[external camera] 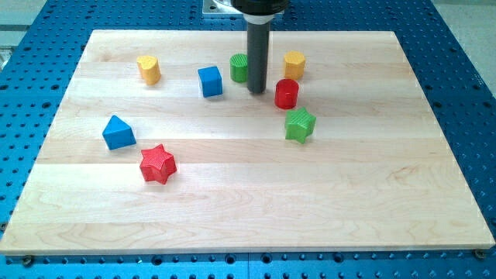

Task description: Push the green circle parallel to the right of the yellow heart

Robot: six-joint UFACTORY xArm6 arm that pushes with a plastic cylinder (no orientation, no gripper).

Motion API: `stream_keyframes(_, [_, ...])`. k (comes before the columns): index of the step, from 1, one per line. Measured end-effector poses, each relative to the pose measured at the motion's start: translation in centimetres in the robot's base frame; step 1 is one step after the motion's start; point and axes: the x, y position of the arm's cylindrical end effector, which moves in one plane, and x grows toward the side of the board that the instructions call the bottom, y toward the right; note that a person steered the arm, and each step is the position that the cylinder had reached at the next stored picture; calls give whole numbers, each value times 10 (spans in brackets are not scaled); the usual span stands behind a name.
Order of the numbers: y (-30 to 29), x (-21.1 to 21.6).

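The green circle point(239, 67) stands near the view's top middle, partly hidden behind my rod. The yellow heart point(149, 69) is at the top left of the wooden board point(248, 201). My tip point(257, 91) rests on the board just right of the green circle and a little below it, touching or nearly touching it. A blue cube point(210, 81) lies between the heart and the circle, slightly lower than both.
A yellow hexagon-like block point(294, 65) is right of the rod. A red cylinder point(286, 93) and a green star point(299, 125) lie below it. A blue triangle point(118, 132) and a red star point(158, 163) are at lower left.
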Motion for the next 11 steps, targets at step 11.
stream_keyframes(11, [-39, -28])
